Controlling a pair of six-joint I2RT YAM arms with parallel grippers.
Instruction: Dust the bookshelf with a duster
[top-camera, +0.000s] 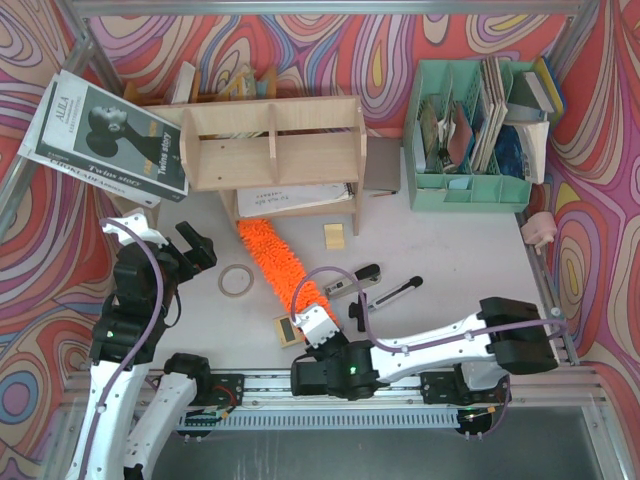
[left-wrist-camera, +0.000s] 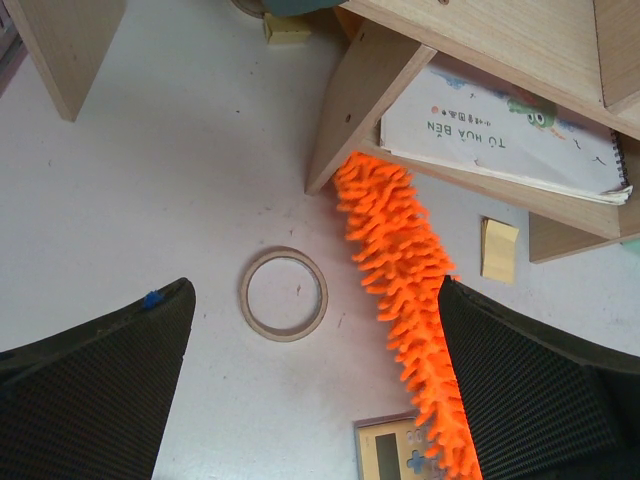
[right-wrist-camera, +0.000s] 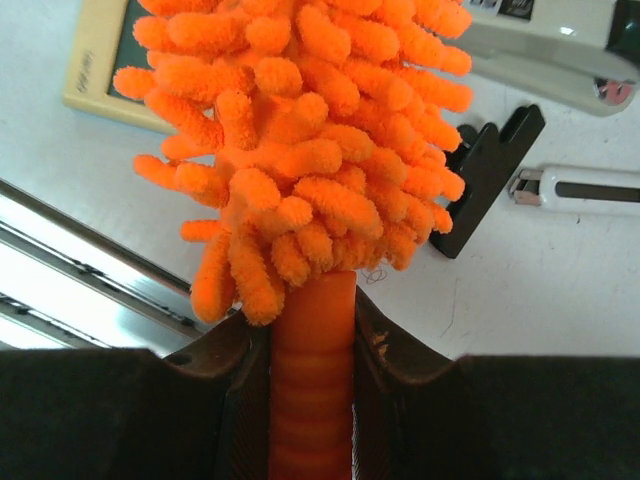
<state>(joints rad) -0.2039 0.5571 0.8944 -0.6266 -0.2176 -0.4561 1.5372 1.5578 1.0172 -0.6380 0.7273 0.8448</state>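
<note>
Duster (top-camera: 275, 262) is touching the bookshelf (top-camera: 270, 150) foot; right gripper (right-wrist-camera: 312, 345) is clamping its handle; left gripper (top-camera: 197, 246) is gaping; pushing harder likely risks shifting the shelf.

Robotics lab test cell: white counter (top-camera: 455, 255) fenced by aluminium frame (top-camera: 300, 7) and swirly multicoloured backdrop panels (top-camera: 400, 40), two robot arms (top-camera: 130, 300) (top-camera: 430, 345) bolted at its near edge.

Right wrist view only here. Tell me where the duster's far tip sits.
Observer: The duster tip lies under the bookshelf lower board, at its left panel's foot.
Operator: Report the left tool.
Observer: The left tool is open and empty, above the table, left of the duster.
Operator: Name what lies near it.
Observer: A thin ring lies flat beside the duster, not touching it.
</note>
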